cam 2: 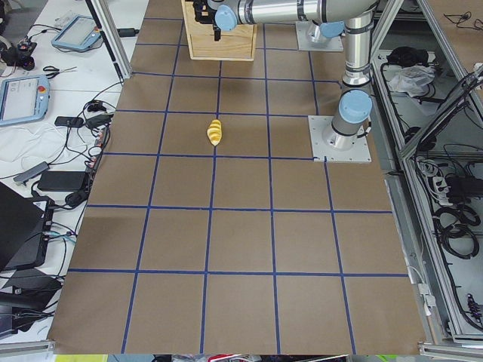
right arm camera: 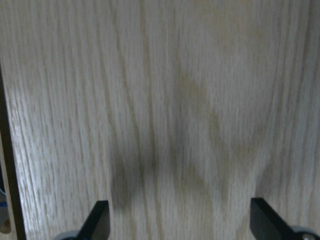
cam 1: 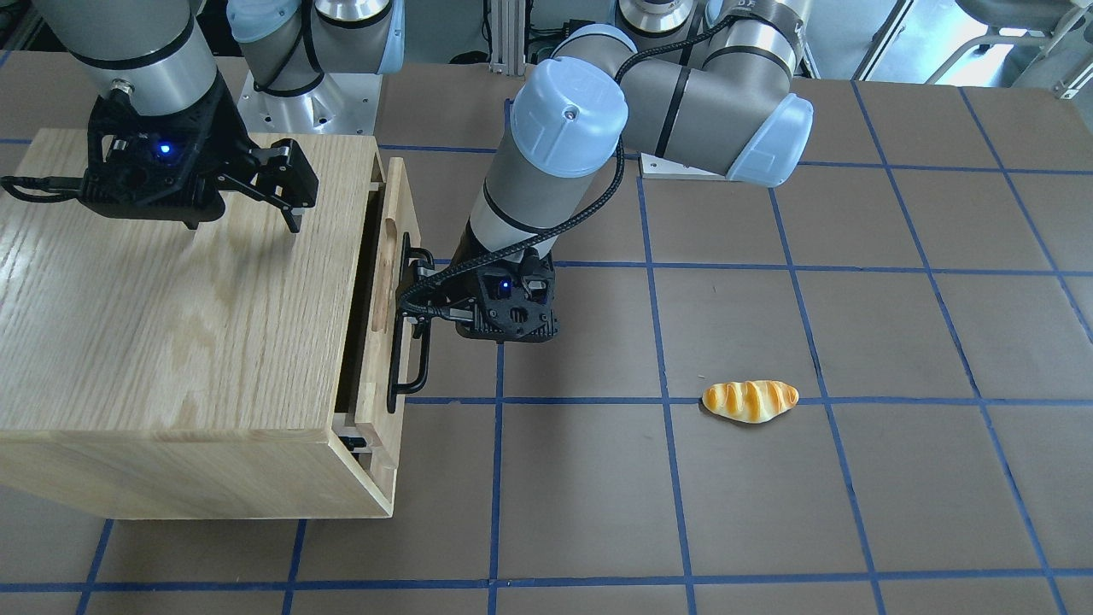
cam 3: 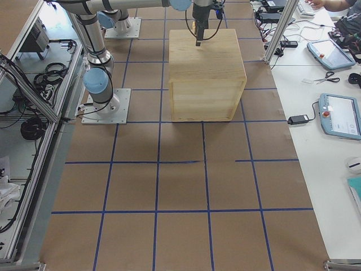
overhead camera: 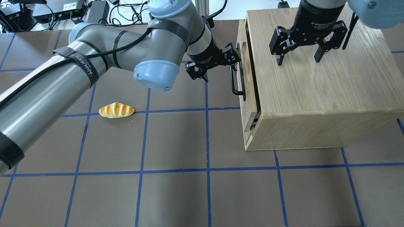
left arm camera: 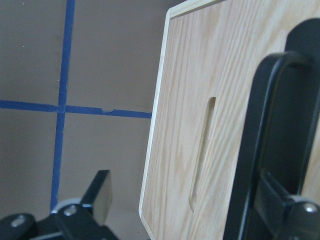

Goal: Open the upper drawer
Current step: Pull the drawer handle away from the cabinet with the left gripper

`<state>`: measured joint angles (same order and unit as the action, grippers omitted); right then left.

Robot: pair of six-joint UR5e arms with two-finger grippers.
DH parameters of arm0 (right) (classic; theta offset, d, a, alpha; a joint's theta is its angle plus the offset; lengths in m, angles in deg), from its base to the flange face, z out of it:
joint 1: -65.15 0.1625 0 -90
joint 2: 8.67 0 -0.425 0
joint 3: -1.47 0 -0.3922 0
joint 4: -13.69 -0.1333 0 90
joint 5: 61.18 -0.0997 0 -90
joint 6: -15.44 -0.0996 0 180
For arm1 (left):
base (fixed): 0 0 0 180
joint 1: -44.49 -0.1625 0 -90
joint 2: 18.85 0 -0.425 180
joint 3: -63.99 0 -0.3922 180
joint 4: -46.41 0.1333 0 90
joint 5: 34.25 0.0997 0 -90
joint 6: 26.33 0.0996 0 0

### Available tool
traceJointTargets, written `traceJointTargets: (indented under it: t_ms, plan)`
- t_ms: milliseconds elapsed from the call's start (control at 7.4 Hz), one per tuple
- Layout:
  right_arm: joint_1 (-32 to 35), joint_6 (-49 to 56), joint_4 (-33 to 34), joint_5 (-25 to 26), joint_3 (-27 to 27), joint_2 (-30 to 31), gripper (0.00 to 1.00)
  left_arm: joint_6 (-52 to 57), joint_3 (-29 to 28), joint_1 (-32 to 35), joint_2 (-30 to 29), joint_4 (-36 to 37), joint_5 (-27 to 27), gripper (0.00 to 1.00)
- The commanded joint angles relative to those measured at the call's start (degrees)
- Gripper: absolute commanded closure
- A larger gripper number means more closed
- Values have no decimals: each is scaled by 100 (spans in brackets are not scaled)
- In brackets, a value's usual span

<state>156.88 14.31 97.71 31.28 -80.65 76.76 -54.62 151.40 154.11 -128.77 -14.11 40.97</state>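
The wide, shallow pale-wood upper drawer (cam 1: 397, 196) sits in the side of the cabinet that faces the robot's left arm; it stands slightly out from the body, with a dark gap between its front and the cabinet edge; an oval notch is cut into the top edge of the front, and the long black bar handle (left arm camera: 262, 140) runs along its face.

The left gripper (cam 1: 417, 295) points steeply down at that handle, about midway along the bar; its jaws are spread wide and clamp nothing; in the left wrist view one finger sits right at the bar, partly hidden by it, while the other finger (left arm camera: 100, 200) stands well clear of the bar; whether the near finger presses on the bar I cannot tell.

The oak box-shaped cabinet (overhead camera: 315, 104) rests on the brown table marked with a blue tape grid (overhead camera: 176, 189); over its top panel the right gripper (overhead camera: 298, 61) hangs pointing down, jaws wide apart and empty, its tips close to the wood; contact cannot be made out.

A small golden striped bread roll (overhead camera: 116, 110) lies on the table on a blue tape line, well apart from the cabinet, on the left arm's side.
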Motion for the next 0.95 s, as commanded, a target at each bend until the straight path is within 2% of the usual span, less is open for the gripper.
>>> traceJointTargets:
  t_ms: [0, 541, 811]
  plan:
    - [3, -1, 0, 0, 2, 0, 0, 201, 4, -116, 67, -56, 142, 0]
    - [3, -1, 0, 0, 2, 0, 0, 746, 547, -617, 296, -74, 290, 0]
    - [2, -1, 0, 0, 2, 0, 0, 940, 584, -827, 471, -179, 300, 0]
